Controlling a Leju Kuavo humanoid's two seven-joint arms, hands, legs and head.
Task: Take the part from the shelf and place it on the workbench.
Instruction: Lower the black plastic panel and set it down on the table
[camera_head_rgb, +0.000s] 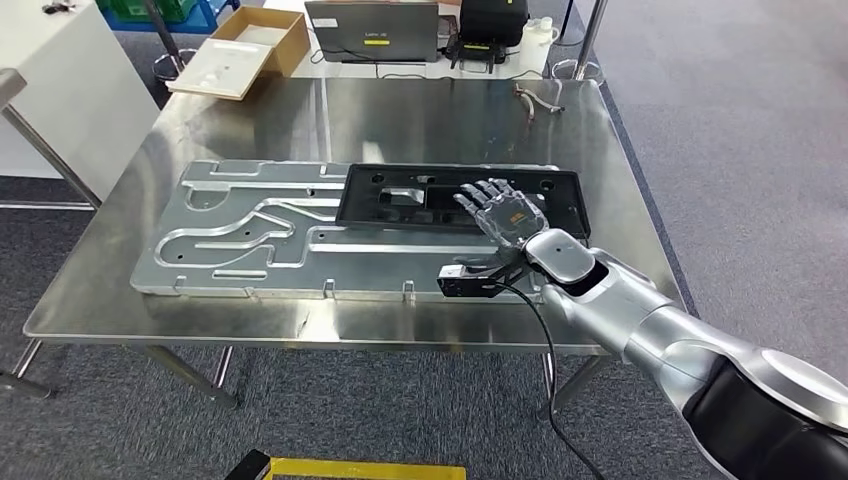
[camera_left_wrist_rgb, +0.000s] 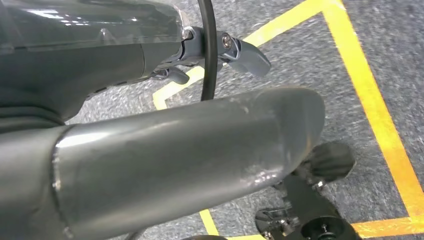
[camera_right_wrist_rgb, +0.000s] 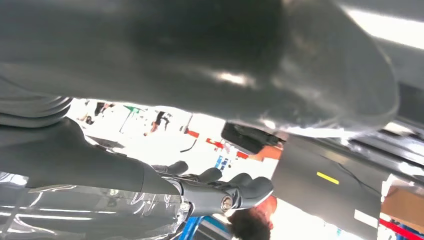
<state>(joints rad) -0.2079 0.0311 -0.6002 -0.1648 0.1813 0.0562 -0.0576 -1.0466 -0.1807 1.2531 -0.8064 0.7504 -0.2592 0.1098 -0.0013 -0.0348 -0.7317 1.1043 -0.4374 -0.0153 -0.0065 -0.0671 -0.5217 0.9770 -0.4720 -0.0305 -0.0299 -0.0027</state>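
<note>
The black rectangular part (camera_head_rgb: 400, 197) lies flat on the large silver fixture plate (camera_head_rgb: 250, 235) on the steel workbench (camera_head_rgb: 420, 115). My right hand (camera_head_rgb: 505, 212) hovers over the part's right half, palm down with fingers spread and nothing in them. In the right wrist view the same hand (camera_right_wrist_rgb: 215, 192) appears with its fingers extended and apart. My left hand (camera_left_wrist_rgb: 220, 52) hangs down beside my body over the floor; its fingers look loosely extended and hold nothing.
A laptop (camera_head_rgb: 372, 30), a black device (camera_head_rgb: 490, 25) and an open cardboard box (camera_head_rgb: 245, 45) stand at the far edge of the bench. A small metal tool (camera_head_rgb: 535, 100) lies at the far right. Yellow floor tape (camera_left_wrist_rgb: 380, 115) marks the carpet below.
</note>
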